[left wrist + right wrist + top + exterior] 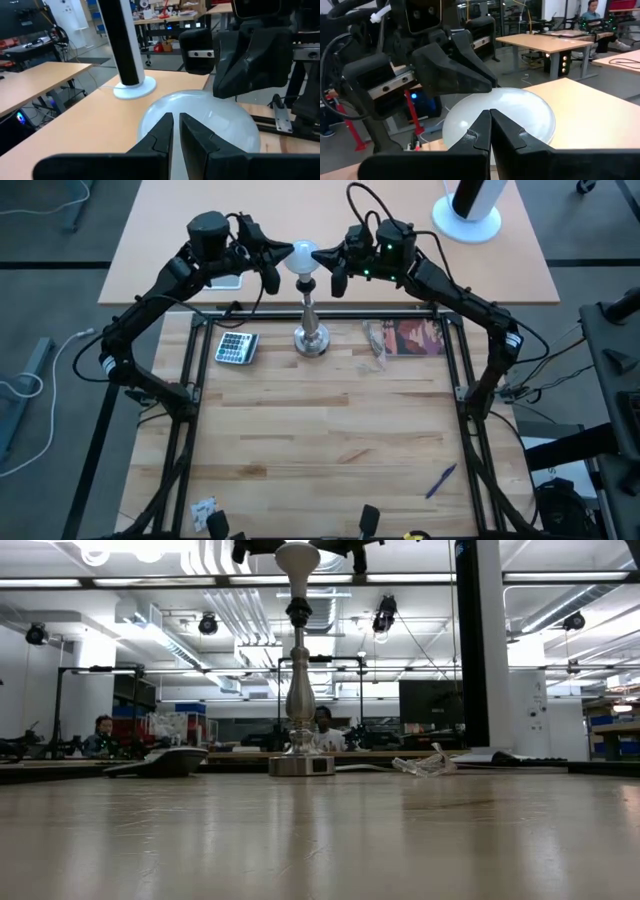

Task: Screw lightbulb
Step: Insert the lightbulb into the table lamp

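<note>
In the high view, the lightbulb (302, 257) is seen seated on top of the silver stand (311, 328), which is placed near the far edge of the wooden table (330, 430). The left gripper (275, 262) is brought against the bulb from one side and the right gripper (328, 264) from the other, so that the bulb is flanked closely by both. A calculator (236, 347) is laid just beside the stand's base on the left arm's side, and a crumpled clear wrapper (377, 338) with a printed card (418, 337) on the right arm's side. A blue pen (441, 479) is left well apart, near the front.

In the low view, the bulb (297, 560) is shown upright in the black socket at the top of the stand (301, 690), with dark gripper parts just above it. Two people are seen seated in the room behind.

In the left wrist view, the left gripper's fingers (176, 131) are held almost pressed together, a narrow slit being left between them, with the tips lying on the bulb's (220, 117) white dome. Nothing is pinched.

In the right wrist view, the right gripper's fingers (490, 125) are pressed fully together over the bulb (520, 112), and the left gripper is seen opposite.
</note>
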